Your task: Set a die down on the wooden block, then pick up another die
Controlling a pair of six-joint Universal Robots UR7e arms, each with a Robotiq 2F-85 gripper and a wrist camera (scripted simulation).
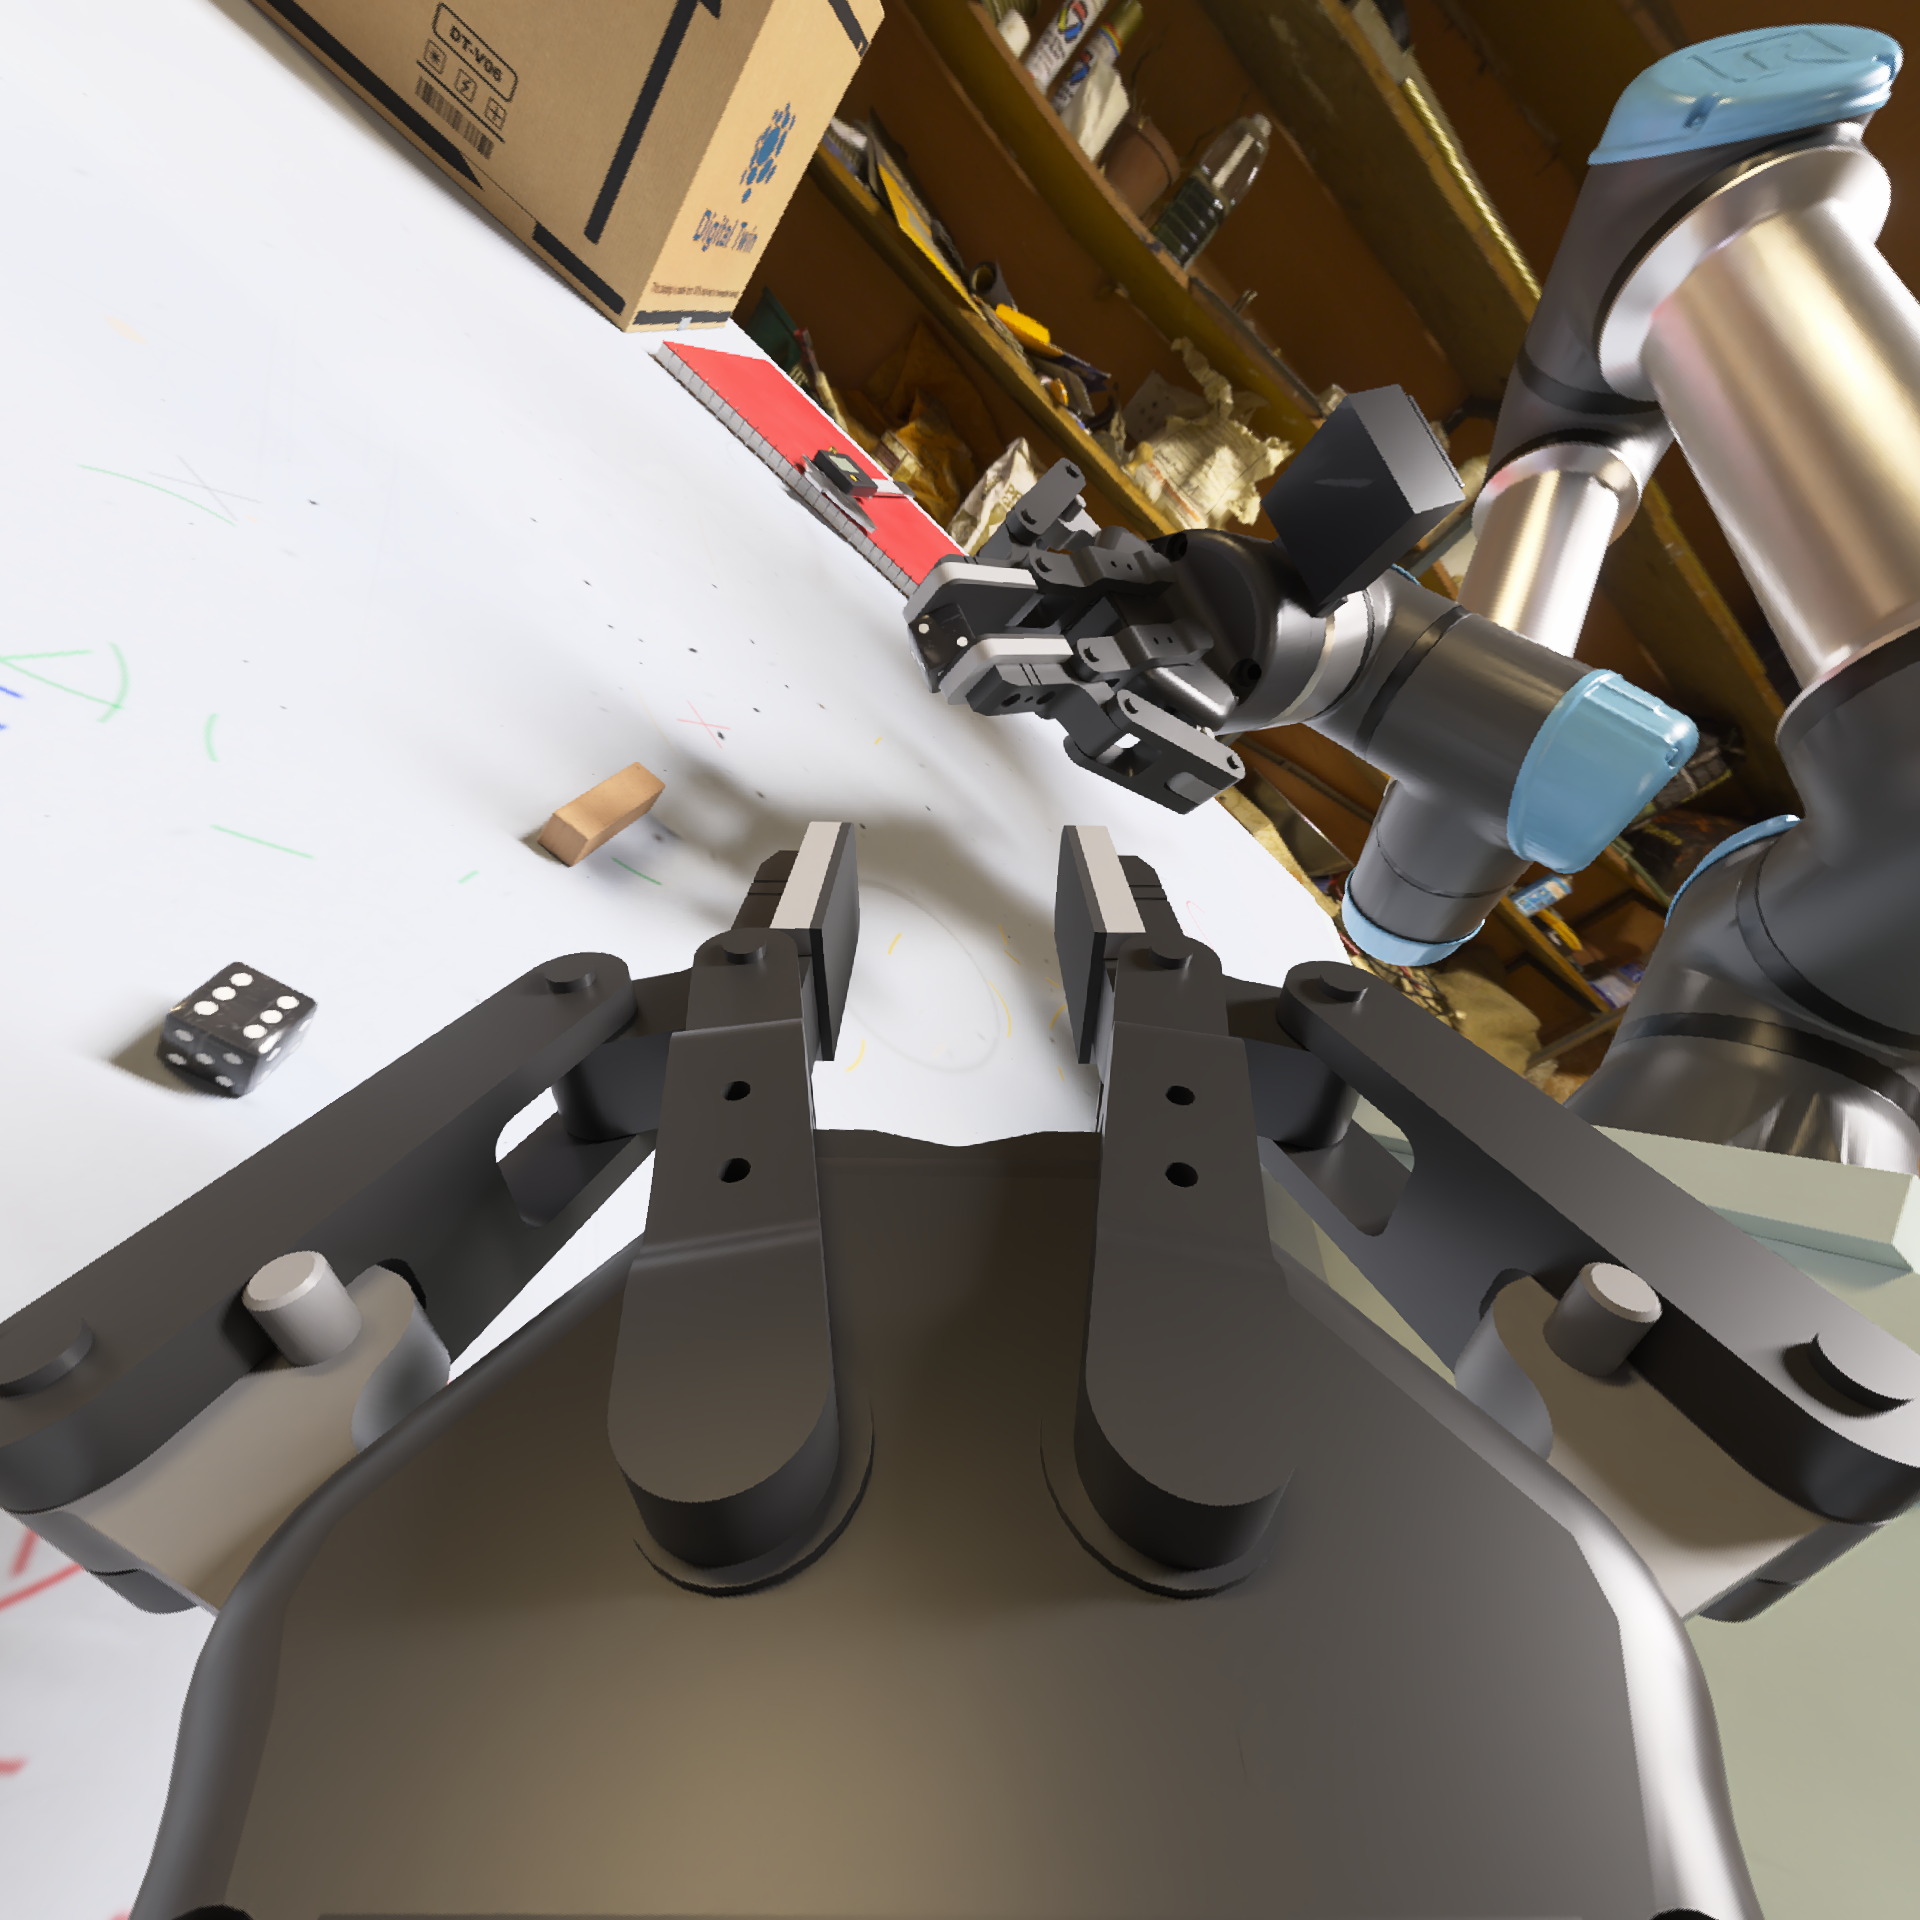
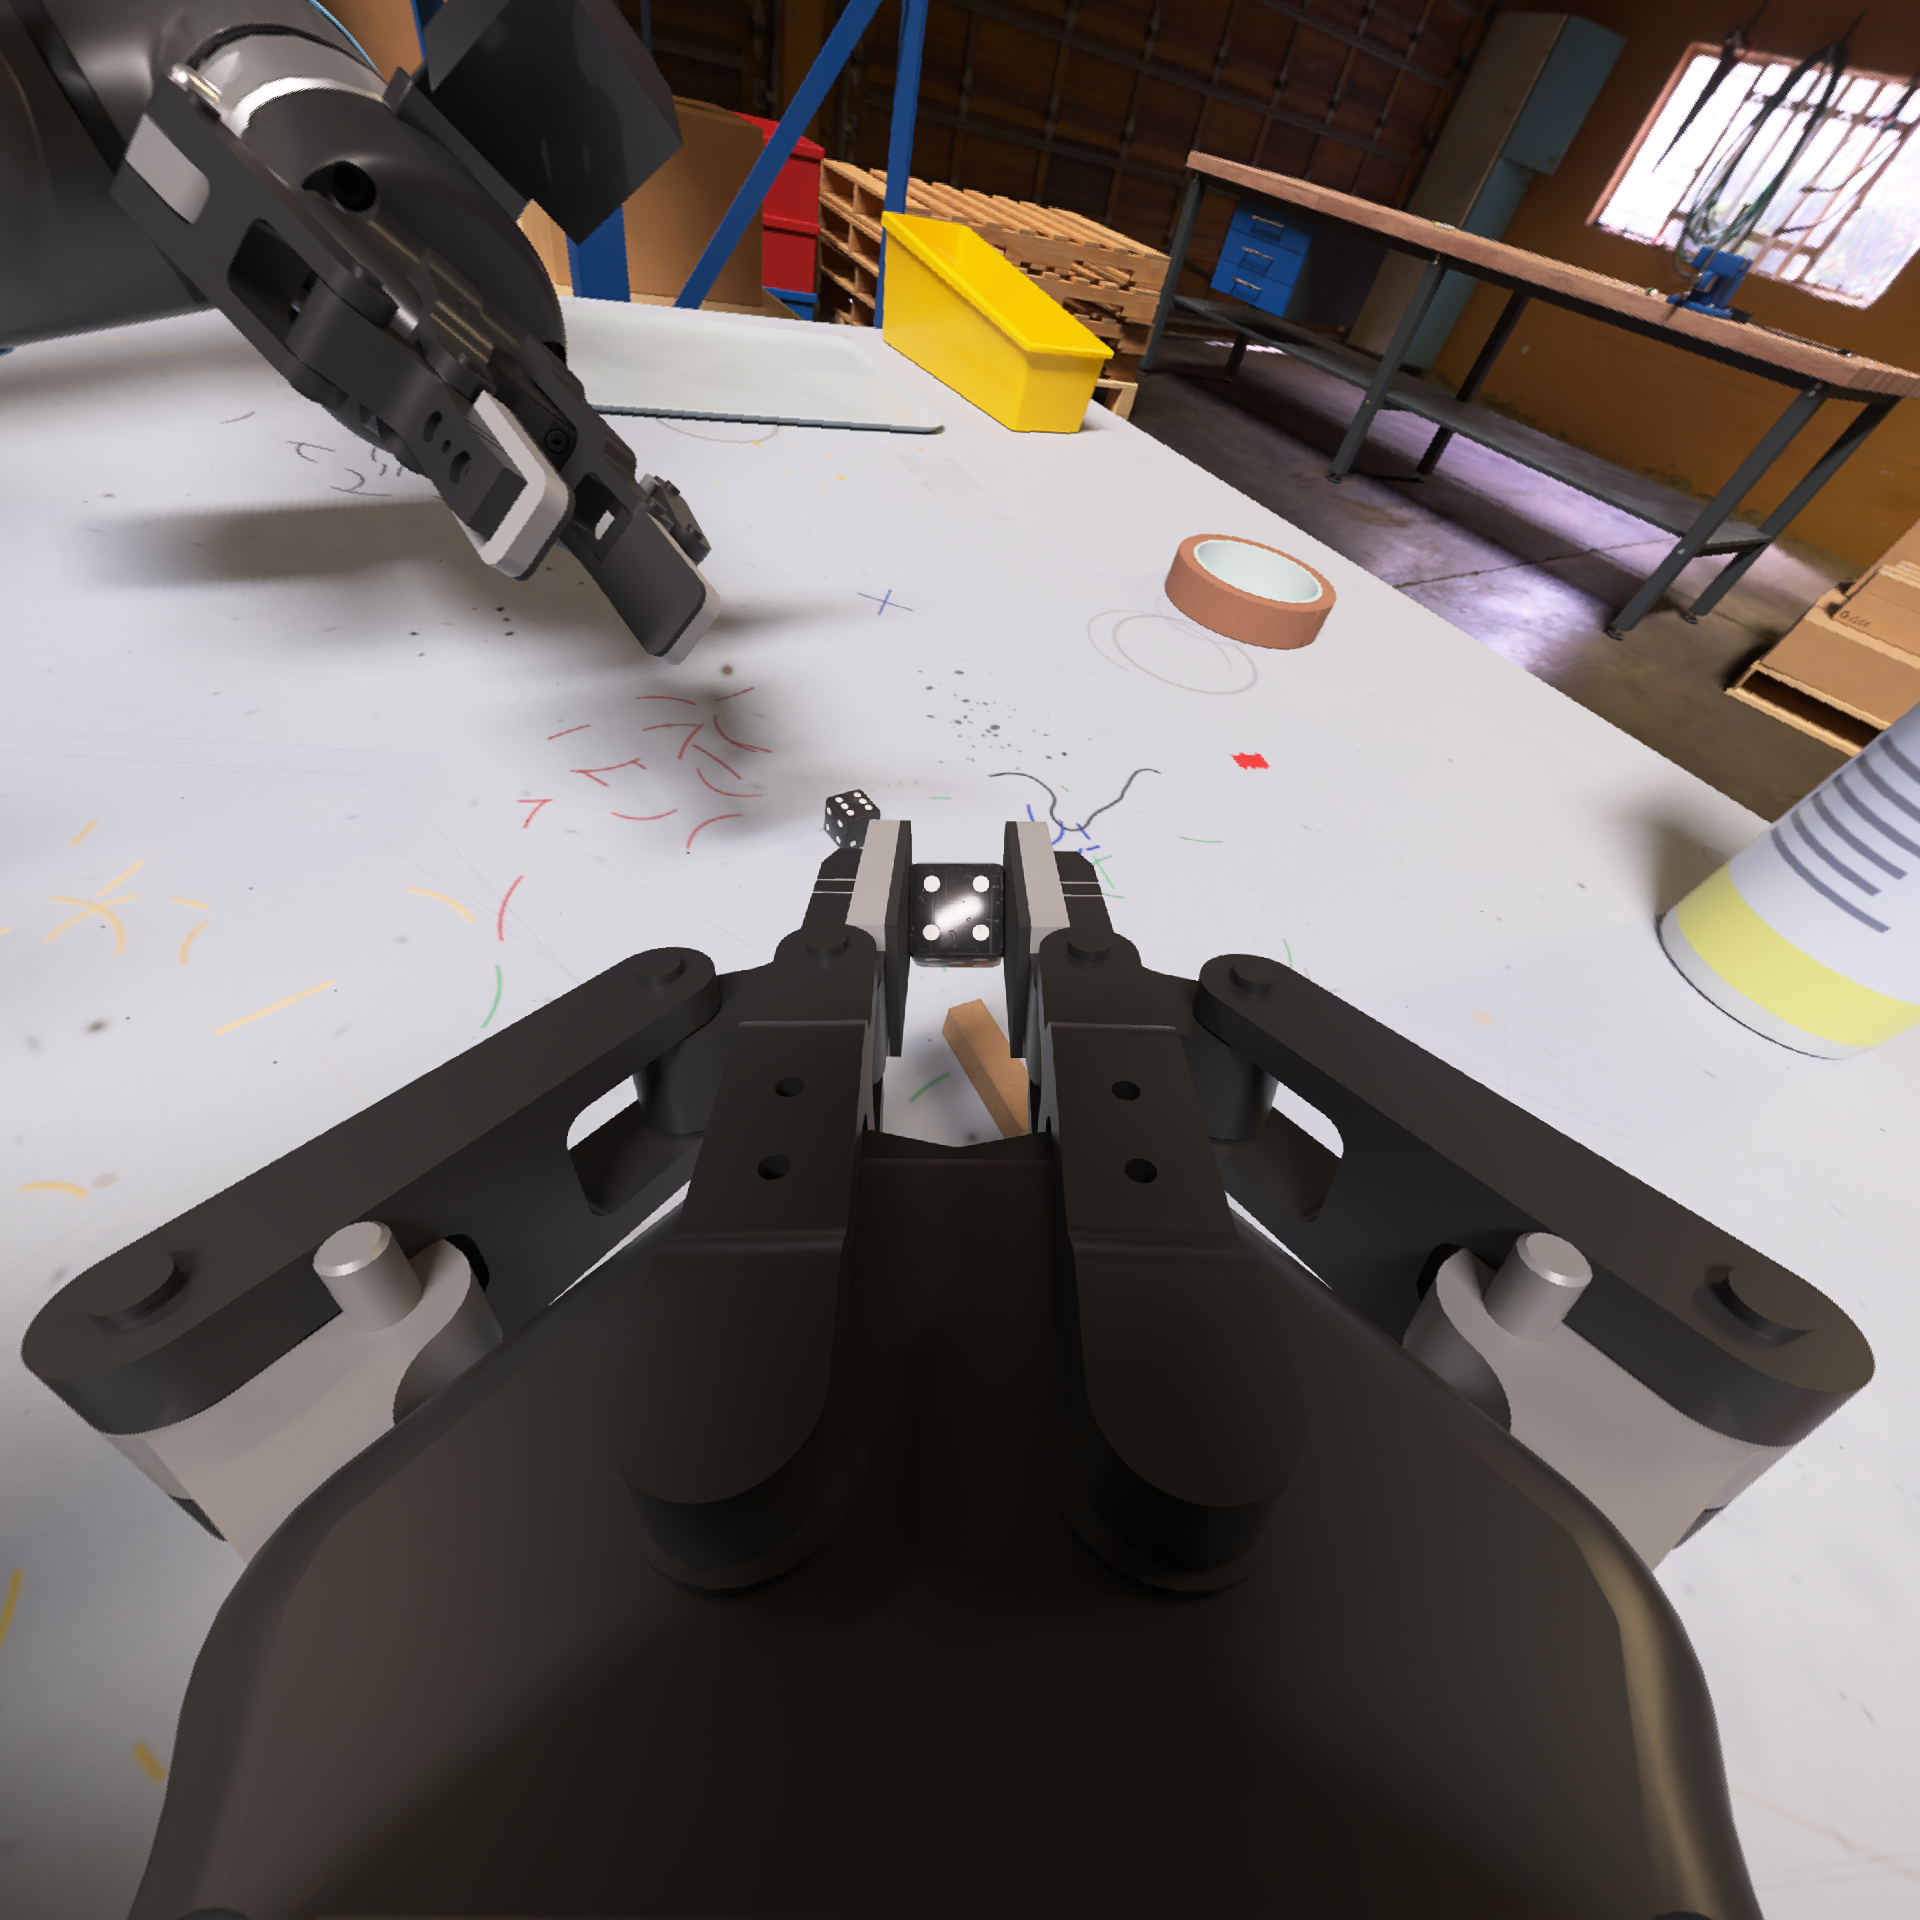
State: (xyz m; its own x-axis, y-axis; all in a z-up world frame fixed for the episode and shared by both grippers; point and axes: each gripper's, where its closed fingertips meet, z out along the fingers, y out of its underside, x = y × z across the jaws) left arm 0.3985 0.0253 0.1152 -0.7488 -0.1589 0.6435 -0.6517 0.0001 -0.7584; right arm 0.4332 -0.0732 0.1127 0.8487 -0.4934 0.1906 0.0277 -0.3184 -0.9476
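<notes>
My right gripper [image 2: 957,883] is shut on a black die with white pips [image 2: 956,911] and holds it above the table. The small wooden block [image 2: 987,1065] lies on the table below and slightly nearer than the held die. A second black die [image 2: 850,817] sits on the table just left of my right fingertips. In the left wrist view my left gripper [image 1: 958,883] is open and empty above the table. The wooden block [image 1: 601,812] lies ahead to its left, the loose die [image 1: 237,1029] farther left. The right gripper [image 1: 951,644] with its die hovers above the table, up and right of the block.
A cardboard box [image 1: 582,135] and a red notebook [image 1: 821,457] lie at the table's far edge in the left wrist view. In the right wrist view, a roll of brown tape [image 2: 1250,590], a yellow bin [image 2: 987,322], a pale tray [image 2: 727,369] and a white cylinder with a yellow band [image 2: 1808,935] stand around. The left gripper [image 2: 582,530] hangs at upper left.
</notes>
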